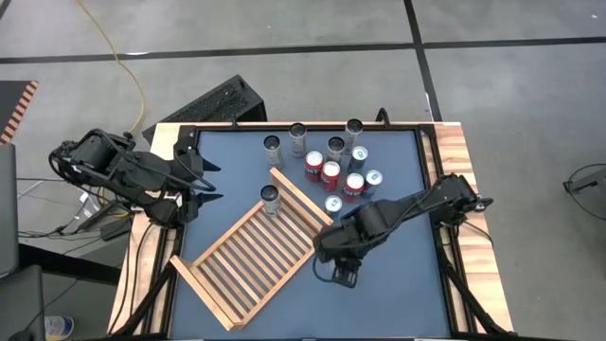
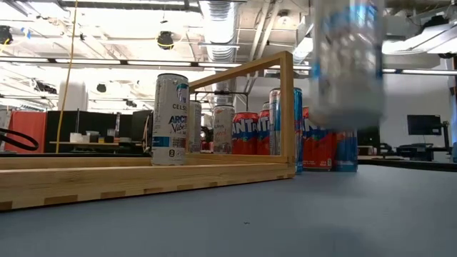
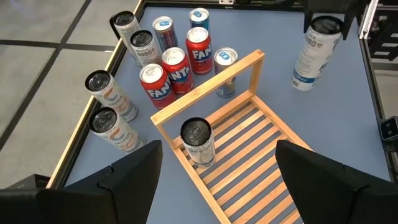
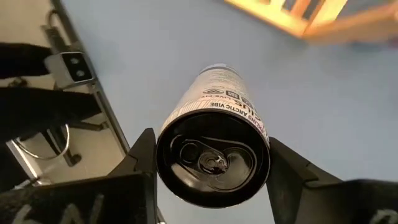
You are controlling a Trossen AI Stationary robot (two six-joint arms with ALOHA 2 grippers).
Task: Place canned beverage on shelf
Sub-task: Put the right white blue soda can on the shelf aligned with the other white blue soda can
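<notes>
The right gripper (image 4: 211, 171) holds a white can (image 4: 214, 146) by its top, fingers pinching the rim, lifted clear of the blue desk (image 1: 398, 294) at lower centre of the high view, just right of the shelf (image 1: 248, 260). Carry it level over the raised frame, then lower upright onto the slats — beside the can already standing there (image 1: 271, 198). The left gripper (image 3: 217, 171) waits at left, fingers spread. The shelf is pale slatted wood, lying diagonally.

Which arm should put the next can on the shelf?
Right. The right hand already grips a white can lifted off the mat, just beside the shelf. The left hand hangs empty and open at the table's left edge, farther from the loose cans.
</notes>
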